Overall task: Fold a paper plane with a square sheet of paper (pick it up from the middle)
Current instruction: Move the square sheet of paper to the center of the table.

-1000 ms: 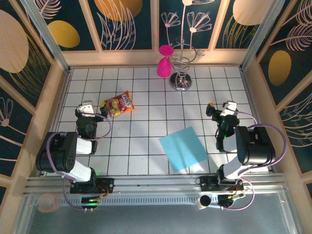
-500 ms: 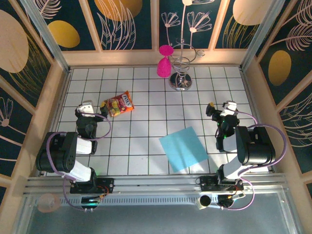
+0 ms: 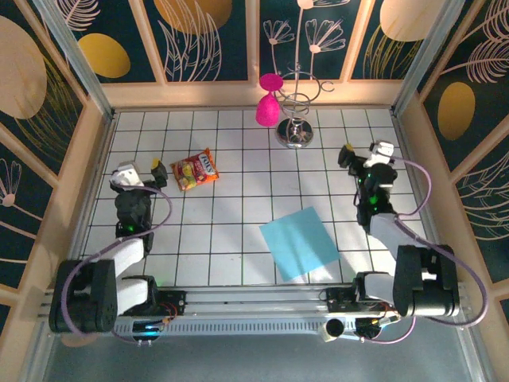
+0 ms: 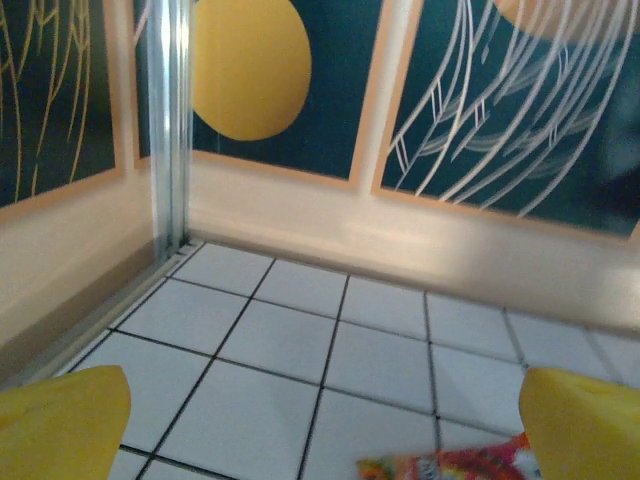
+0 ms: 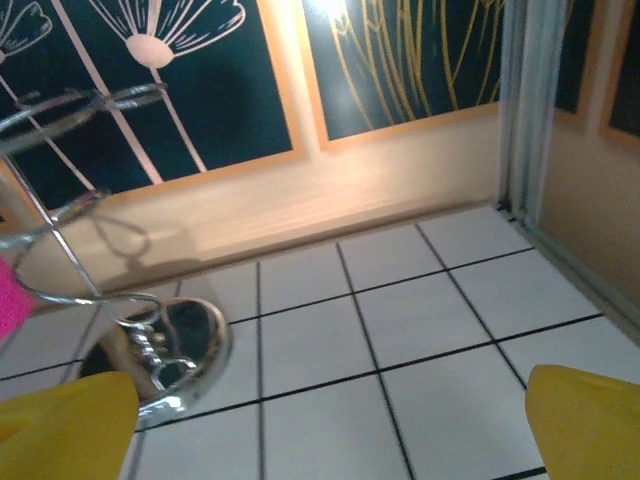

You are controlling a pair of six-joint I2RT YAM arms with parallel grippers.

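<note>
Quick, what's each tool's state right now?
Left tool: open, holding nothing.
Right tool: open, holding nothing.

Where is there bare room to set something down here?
Bare tiles lie in the middle, between the red-and-yellow snack packet and the light-blue paper square, and along the far-left wall. It is crowded around the chrome wire stand and pink object.
</note>
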